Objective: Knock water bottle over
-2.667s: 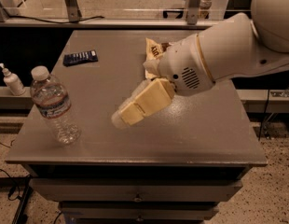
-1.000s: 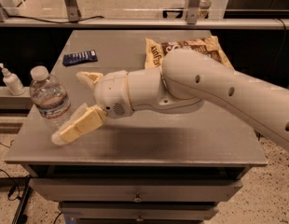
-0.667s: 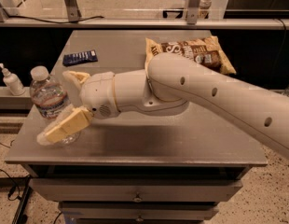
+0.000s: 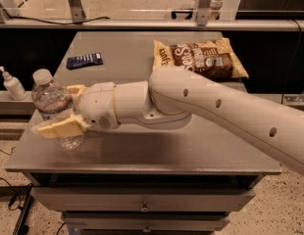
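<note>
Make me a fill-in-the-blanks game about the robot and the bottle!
The water bottle has a ___ cap. The gripper is open, one finger on each side of the ___. The bottle stands ___, not knocked over. The chip bag lies on the ___.
Missing words: white, bottle, upright, table.

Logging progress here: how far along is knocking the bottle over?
Done: the approach, with the gripper at the bottle near the table's edge. In hand: its open fingers sit either side of the bottle. Left: the bottle stands upright, so the tipping push remains.
</note>
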Action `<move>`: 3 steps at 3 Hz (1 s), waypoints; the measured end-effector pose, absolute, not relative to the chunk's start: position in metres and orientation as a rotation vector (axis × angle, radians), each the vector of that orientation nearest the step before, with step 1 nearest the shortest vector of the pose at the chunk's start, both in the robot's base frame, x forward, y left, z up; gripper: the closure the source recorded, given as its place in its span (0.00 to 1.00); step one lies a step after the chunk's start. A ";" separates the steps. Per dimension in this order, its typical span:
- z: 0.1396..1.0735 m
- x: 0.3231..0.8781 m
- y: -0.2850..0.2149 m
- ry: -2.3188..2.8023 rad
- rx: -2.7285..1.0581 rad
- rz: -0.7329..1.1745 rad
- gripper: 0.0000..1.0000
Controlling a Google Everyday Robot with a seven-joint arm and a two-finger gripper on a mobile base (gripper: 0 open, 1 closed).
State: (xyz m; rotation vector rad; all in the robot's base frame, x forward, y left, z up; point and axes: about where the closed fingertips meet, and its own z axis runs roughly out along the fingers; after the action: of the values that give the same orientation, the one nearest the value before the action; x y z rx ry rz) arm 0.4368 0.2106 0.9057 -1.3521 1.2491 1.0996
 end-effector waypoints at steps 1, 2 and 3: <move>0.907 0.443 0.200 1.279 -1.317 1.080 0.65; 0.923 0.459 0.179 1.313 -1.286 1.024 0.88; 0.959 0.481 0.156 1.356 -1.310 0.913 1.00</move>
State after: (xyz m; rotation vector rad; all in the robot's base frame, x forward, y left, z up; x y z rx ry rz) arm 0.4809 0.1563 0.9585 -1.3104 1.3563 0.9127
